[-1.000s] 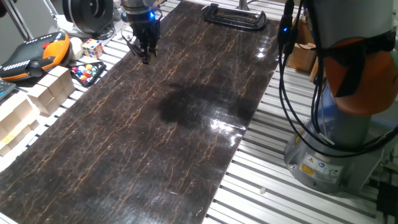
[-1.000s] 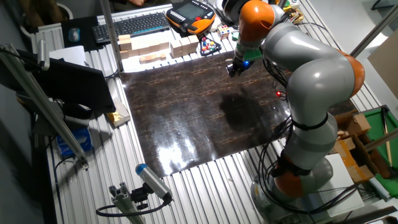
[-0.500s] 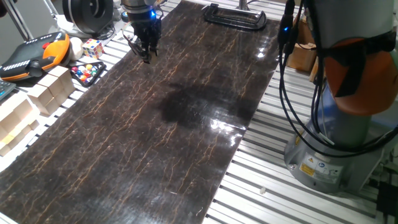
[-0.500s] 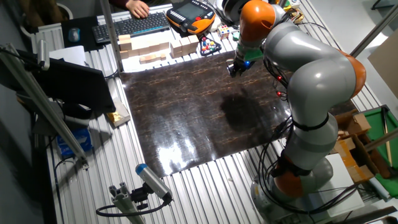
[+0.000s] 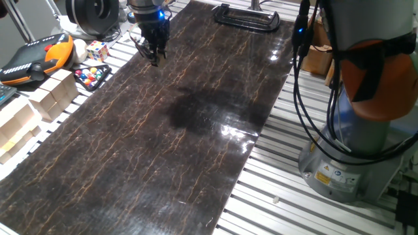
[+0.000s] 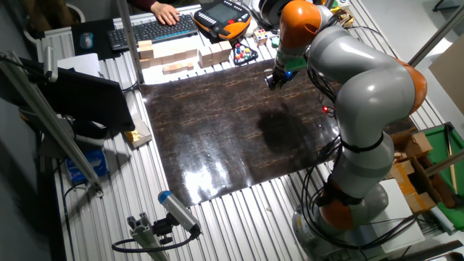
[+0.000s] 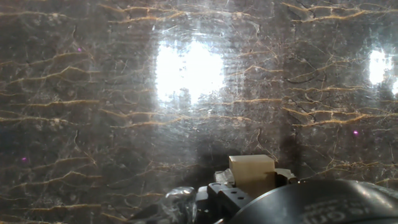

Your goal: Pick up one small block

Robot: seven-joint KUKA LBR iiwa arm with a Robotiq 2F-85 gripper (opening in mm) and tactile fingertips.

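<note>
In the hand view a small pale beige block (image 7: 252, 172) sits between my gripper's (image 7: 251, 185) fingers, just above the dark marble-patterned mat (image 7: 124, 93). In one fixed view the gripper (image 5: 155, 60) hangs over the mat's (image 5: 196, 111) far left corner with its tips a little off the surface. The block is too small to see there. In the other fixed view the gripper (image 6: 270, 83) is at the mat's far right corner.
Large pale wooden blocks (image 5: 55, 94) line the mat's left edge and also show in the other fixed view (image 6: 170, 56). A puzzle cube (image 5: 97, 49), a tray of coloured balls (image 5: 91, 75), an orange pendant (image 5: 36, 59) and a black clamp (image 5: 245, 16) are nearby. A person's hand (image 6: 165, 11) rests on a keyboard.
My gripper has held its height above the mat, staying over the same corner. A person's hand has come into view at the keyboard.
</note>
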